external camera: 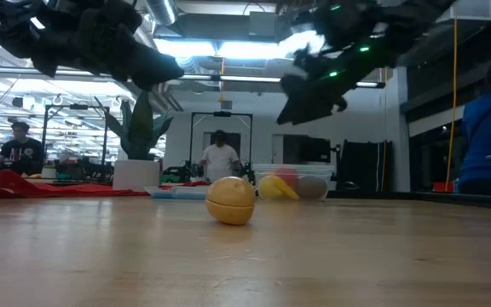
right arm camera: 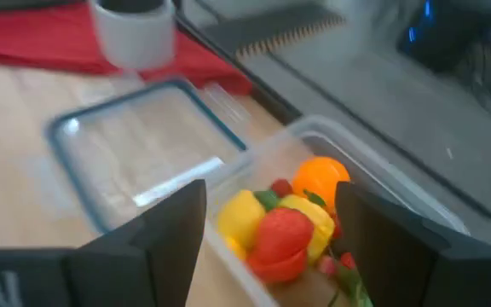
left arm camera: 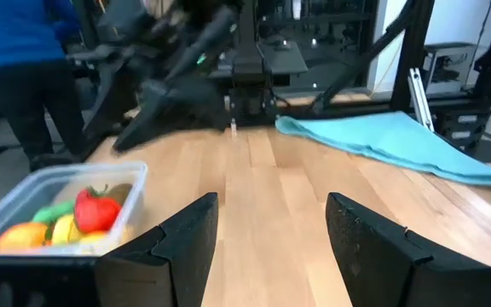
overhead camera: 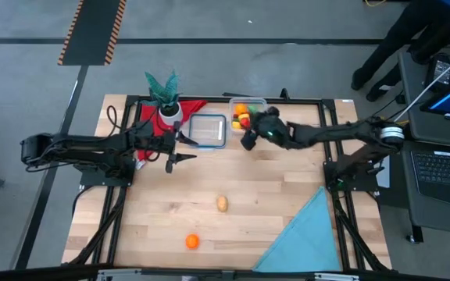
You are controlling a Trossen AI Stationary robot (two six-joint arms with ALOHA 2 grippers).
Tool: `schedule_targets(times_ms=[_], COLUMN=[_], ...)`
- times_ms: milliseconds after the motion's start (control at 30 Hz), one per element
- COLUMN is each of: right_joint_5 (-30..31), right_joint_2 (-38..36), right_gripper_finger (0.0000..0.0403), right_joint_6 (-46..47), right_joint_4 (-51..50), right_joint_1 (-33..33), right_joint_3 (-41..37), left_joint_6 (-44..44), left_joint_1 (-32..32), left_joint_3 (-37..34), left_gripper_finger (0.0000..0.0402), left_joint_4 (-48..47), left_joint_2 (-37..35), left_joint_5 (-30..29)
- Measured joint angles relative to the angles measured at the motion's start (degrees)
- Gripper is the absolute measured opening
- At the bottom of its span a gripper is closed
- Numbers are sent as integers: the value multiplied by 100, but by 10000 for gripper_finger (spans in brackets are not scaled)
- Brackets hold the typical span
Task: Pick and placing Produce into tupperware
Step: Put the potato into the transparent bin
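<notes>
- Left gripper: parked at about 10 o'clock on the surface, just in front of the potted plant and red cloth. Its fingers stand fairly wide apart with nothing between them and point along the surface toward 3 o'clock.
- Flat clear lid with blue rim: lies flat at about 11 o'clock, between the left gripper and the tub.
- Tupperware: clear tub at 12 o'clock, against the far edge. It already holds several produce pieces: orange, yellow, red and a little green.
- Tan produce piece: lies loose near the centre of the surface toward 6 o'clock, well apart from both grippers. It is slightly elongated, its long axis running roughly 12 to 6 o'clock.
- Orange produce piece: round, with no long axis, resting toward 7 o'clock near the front edge, well apart from both grippers.
- Right gripper: hovers at 12 o'clock, just over the near rim of the tub. Its fingers are spread wide and empty, with the tub's contents visible between them.
- Blue cloth: folded triangle at about 4 to 5 o'clock.
- Governing relation: both loose pieces lie toward 6 o'clock from either gripper. Judged from above, the left gripper looks a little nearer to both, the right only slightly farther from the tan piece.
</notes>
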Motion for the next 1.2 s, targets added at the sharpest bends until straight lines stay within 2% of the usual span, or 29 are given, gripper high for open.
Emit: schedule_targets(times_ms=[100, 333, 567, 800, 900, 1033, 1100, 1200], right_joint_5=[19, -152, -181, -207, -706, -2211, -2749, -2774], right_joint_2=[-369, -870, -870, -877, -877, -877, -877, -877], right_gripper_finger=[261, 262, 262, 262, 262, 262, 262, 262], right_joint_6=[-359, -471, 85, 483, 725, 676, 711, 1020], right_joint_4=[1014, 2475, 2780, 2873, 2886, 2883, 2884, 2884], right_joint_1=[409, 1441, 2295, 2553, 2581, 2579, 2583, 2581], right_joint_3=[-761, -2012, -2204, -2202, -2202, -2200, -2200, -2200], left_joint_6=[-1, 36, 190, 150, 144, 141, 143, 144], left_joint_1=[-17, -353, -829, -1144, -1283, -1453, -1530, -1617], left_joint_3=[1, -1, -1, -1, -1, -1, -1, -1], left_gripper_finger=[210, 210, 210, 210, 210, 210, 210, 210], left_joint_4=[-464, -959, -1222, -1223, -1262, -1291, -1291, -1291], left_joint_2=[-224, -437, -434, -434, -434, -434, -434, -434], left_joint_5=[-3, -3, 1, -1, 1, 1, -1, 1])
